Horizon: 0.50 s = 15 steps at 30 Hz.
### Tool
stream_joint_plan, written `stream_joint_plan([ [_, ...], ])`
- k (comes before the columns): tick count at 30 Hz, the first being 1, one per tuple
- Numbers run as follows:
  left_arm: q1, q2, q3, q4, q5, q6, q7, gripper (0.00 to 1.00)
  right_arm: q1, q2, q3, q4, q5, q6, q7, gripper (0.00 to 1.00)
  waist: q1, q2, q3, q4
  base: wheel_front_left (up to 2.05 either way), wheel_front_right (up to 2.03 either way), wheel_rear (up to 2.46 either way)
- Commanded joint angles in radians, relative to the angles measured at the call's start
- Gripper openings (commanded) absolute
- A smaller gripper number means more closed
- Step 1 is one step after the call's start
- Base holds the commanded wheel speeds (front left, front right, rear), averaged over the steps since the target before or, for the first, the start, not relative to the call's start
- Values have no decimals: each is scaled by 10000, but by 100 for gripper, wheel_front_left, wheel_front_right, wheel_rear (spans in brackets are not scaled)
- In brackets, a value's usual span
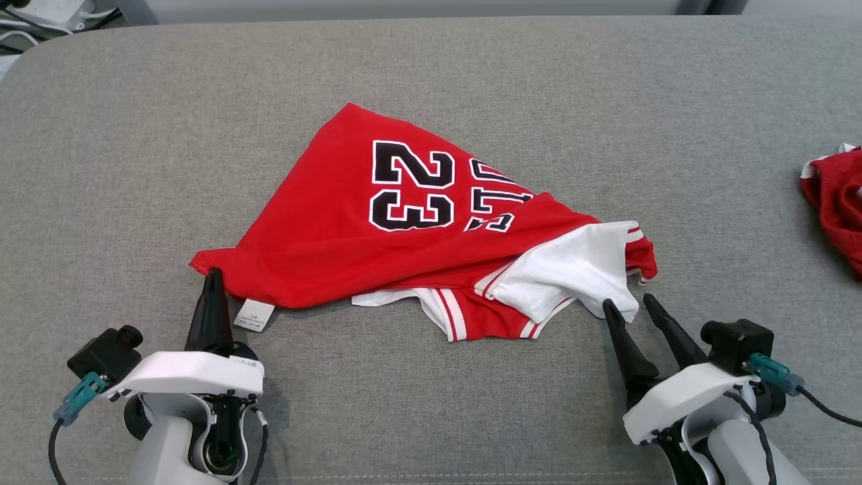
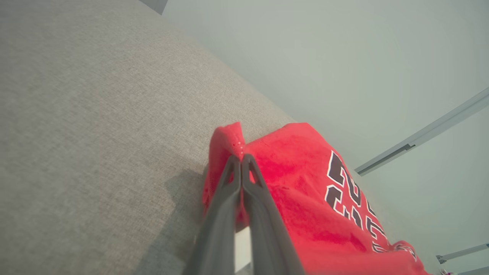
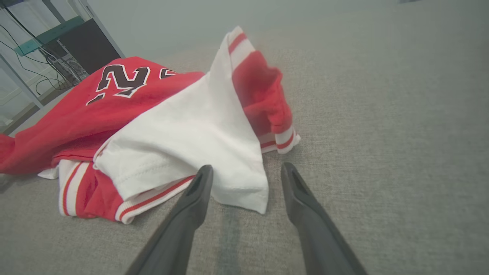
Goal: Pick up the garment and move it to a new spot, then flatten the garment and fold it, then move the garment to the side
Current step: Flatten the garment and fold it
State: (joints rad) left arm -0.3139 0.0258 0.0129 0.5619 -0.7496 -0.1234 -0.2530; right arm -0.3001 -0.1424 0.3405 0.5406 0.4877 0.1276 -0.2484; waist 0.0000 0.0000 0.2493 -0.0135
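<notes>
The jersey lies crumpled mid-cushion, long axis left to right, one corner peaking toward the far side, its 23 lying sideways as seen from the near side. A white sleeve folds over its right end, and a label sticks out near the left corner. The left gripper has its fingers pressed together, pinching that left corner. The right gripper is spread wide, tips straddling the sleeve's near corner, holding nothing. Another red garment sits at the far right edge.
</notes>
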Motion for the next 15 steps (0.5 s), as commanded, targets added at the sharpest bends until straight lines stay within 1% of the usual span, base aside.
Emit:
stream_joint_plan([
  [1, -295, 246, 200, -244, -79, -66, -87, 0, -199, 23, 211, -100, 93, 31, -134, 89, 0, 0, 71, 68, 0, 0, 0],
  [3, -320, 246, 185, -262, -99, -67, -87, 0, -241, 30, 193, -99, 134, 31, -134, 87, 0, 0, 135, 103, 0, 0, 0],
  [6, -336, 246, 163, -286, -99, -68, -87, 0, -275, 39, 117, -64, 234, 31, -134, 70, 0, 0, 205, 123, 0, 0, 0],
  [7, -335, 246, 156, -294, -104, -69, -87, 0, -286, 39, 107, -47, 263, 31, -134, 63, 0, 0, 222, 123, 0, 0, 0],
  [8, -335, 245, 152, -299, -104, -69, -87, 0, -296, 66, 80, 14, 384, 31, -134, 53, 0, 0, 250, 112, 0, 0, 0],
  [9, -334, 245, 155, -301, -103, -70, -87, 0, -304, 76, 75, 28, 429, 31, -134, 50, 0, 0, 261, 99, 0, 0, 0],
  [10, -334, 245, 155, -302, -99, -70, -87, 0, -307, 87, 57, 48, 470, 31, -134, 42, 0, 0, 271, 85, 0, 0, 0],
  [12, -350, 245, 149, -300, -100, -71, -87, 0, -310, 94, 36, 85, 546, 31, -134, 40, 0, 0, 293, 61, 0, 0, 0],
  [13, -360, 245, 148, -299, -103, -71, -87, 0, -318, 97, 37, 96, 578, 31, -134, 33, 0, 0, 299, 46, 0, 0, 0],
  [14, -369, 245, 143, -300, -108, -71, -87, 0, -328, 98, 44, 94, 603, 31, -134, 20, 0, 0, 303, 32, 0, 0, 0],
  [15, -377, 245, 140, -302, -111, -71, -87, 0, -331, 114, 24, 61, 665, 31, -134, 3, 0, 0, 309, 16, 0, 0, 0],
])
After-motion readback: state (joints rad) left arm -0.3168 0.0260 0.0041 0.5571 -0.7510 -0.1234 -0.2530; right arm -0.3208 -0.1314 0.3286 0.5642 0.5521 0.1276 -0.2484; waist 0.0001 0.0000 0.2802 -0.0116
